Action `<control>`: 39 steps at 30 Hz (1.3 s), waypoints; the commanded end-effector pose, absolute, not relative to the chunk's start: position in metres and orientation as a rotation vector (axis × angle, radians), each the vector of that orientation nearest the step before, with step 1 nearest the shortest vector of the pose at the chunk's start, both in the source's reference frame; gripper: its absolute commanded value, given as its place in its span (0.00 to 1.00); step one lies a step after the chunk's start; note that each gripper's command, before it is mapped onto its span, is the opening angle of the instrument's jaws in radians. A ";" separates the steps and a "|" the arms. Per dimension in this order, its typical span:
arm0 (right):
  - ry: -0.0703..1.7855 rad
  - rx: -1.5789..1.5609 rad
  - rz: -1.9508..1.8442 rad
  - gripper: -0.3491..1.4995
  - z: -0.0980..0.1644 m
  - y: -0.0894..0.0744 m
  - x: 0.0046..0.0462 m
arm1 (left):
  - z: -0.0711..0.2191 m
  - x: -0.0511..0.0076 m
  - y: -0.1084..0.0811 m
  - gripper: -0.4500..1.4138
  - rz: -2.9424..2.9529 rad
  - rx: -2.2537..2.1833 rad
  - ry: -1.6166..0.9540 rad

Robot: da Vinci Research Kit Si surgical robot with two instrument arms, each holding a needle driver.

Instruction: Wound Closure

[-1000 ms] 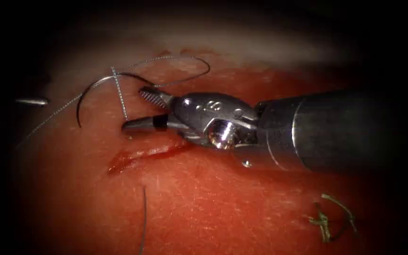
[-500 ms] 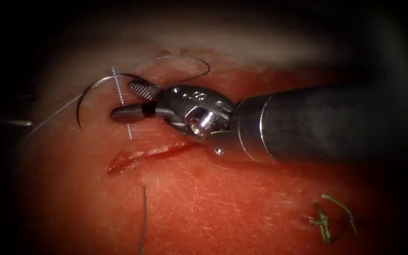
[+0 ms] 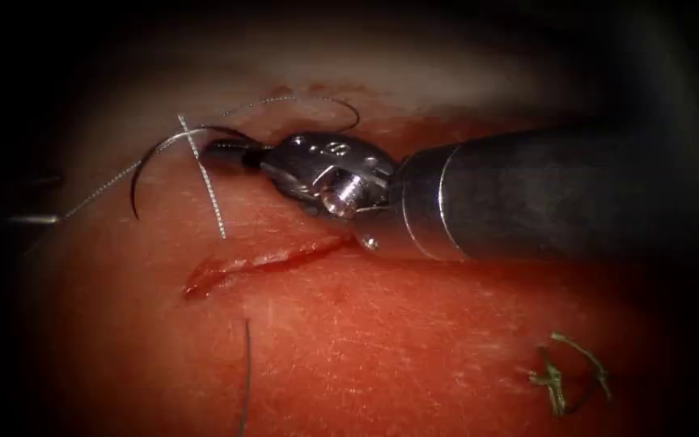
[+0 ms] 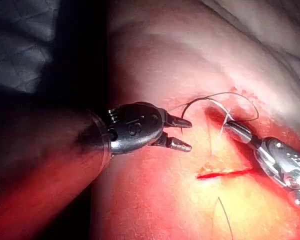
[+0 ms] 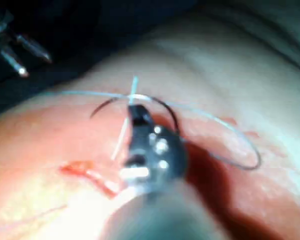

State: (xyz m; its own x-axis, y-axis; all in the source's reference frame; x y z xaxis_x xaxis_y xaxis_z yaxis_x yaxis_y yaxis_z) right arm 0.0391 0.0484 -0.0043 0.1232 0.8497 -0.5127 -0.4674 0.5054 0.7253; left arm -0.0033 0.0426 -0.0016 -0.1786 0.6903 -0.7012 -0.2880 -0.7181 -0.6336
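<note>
The left end effector [image 4: 186,134] hovers left of the cut [image 3: 260,263], prongs apart, holding nothing. Farther right, the right end effector [image 3: 222,148] is beside the needle [image 3: 141,166], which lies on the tissue [image 3: 382,340] above the cut. Thin, stiff and slippery, the needle looks best gripped mid-curve; the thread [image 3: 204,188] is limp.

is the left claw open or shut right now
Open. The left claw has its two jaws spread with a clear gap, holding nothing, off the tissue.
</note>
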 end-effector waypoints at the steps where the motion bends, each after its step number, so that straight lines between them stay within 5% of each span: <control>1: 1.064 0.439 0.996 0.00 -0.004 0.048 0.0394 | -0.001 -0.0037 0.042 0.34 1.950 -1.440 -0.482; 6: 1.073 0.447 0.995 0.00 -0.005 0.049 0.0391 | -0.001 -0.0037 0.042 0.36 1.950 -1.441 -0.482; 7: 1.087 0.445 0.992 0.44 -0.005 0.048 0.0391 | -0.001 -0.0037 0.042 0.37 1.950 -1.441 -0.483; 8: 1.090 0.443 0.990 0.73 -0.004 0.048 0.0393 | -0.001 -0.0037 0.042 0.39 1.949 -1.440 -0.484; 11: 1.090 0.437 0.991 0.84 -0.004 0.048 0.0404 | -0.001 -0.0039 0.042 0.42 1.946 -1.441 -0.499; 17: 1.086 0.422 0.997 0.84 -0.003 0.047 0.0421 | -0.001 -0.0040 0.042 0.52 1.908 -1.416 -0.543; 18: 1.083 0.421 0.997 0.74 -0.003 0.048 0.0421 | -0.001 -0.0041 0.042 0.53 1.908 -1.416 -0.543; 19: 1.083 0.421 0.997 0.44 -0.003 0.048 0.0420 | -0.001 -0.0041 0.042 0.53 1.908 -1.416 -0.543; 20: 1.085 0.435 0.988 0.00 -0.003 0.048 0.0417 | -0.001 -0.0041 0.042 0.53 1.908 -1.416 -0.543; 39: 1.184 0.343 0.980 0.00 -0.009 0.051 0.0401 | -0.001 -0.0041 0.042 0.43 1.909 -1.418 -0.547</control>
